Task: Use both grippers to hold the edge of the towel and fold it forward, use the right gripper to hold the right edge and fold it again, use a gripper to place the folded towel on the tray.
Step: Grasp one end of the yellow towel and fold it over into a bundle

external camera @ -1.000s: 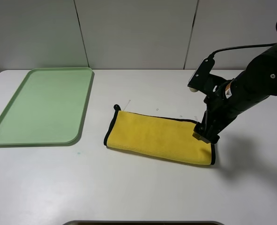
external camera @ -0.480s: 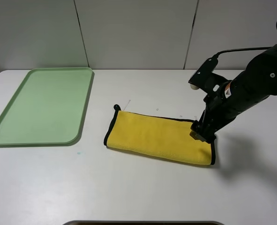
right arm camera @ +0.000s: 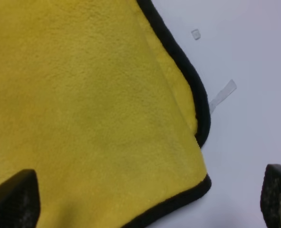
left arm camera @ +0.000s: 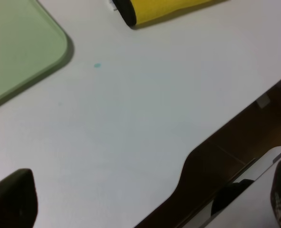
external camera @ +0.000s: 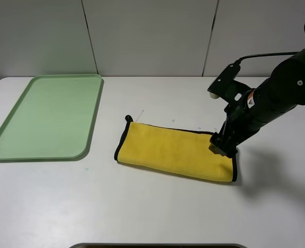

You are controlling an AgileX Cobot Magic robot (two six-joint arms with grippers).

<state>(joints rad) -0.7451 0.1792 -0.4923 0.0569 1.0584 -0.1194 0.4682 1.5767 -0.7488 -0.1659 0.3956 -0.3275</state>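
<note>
The yellow towel (external camera: pixel 173 150) lies folded in a long strip at the table's middle, with its black edge (external camera: pixel 235 168) along the right end. My right gripper (external camera: pixel 223 145) hovers over the towel's right end, open. In the right wrist view its fingers (right arm camera: pixel 16 199) straddle the towel (right arm camera: pixel 83 95) near the black edge (right arm camera: pixel 197 102), holding nothing. The mint-green tray (external camera: pixel 44 116) sits at the left. My left gripper (left arm camera: pixel 147 204) is open and empty near the table's front, out of the exterior view. The left wrist view shows the tray corner (left arm camera: pixel 16 42) and the towel's end (left arm camera: pixel 164 7).
The table's front edge (left arm camera: pixel 192 156) runs close to my left gripper. Small clear scraps (right arm camera: pixel 223 95) lie on the table beside the towel. A wall of white panels (external camera: pixel 152 36) stands behind the table.
My right gripper shifted slightly left over the towel's right end, then held still. The towel and tray have not moved.
</note>
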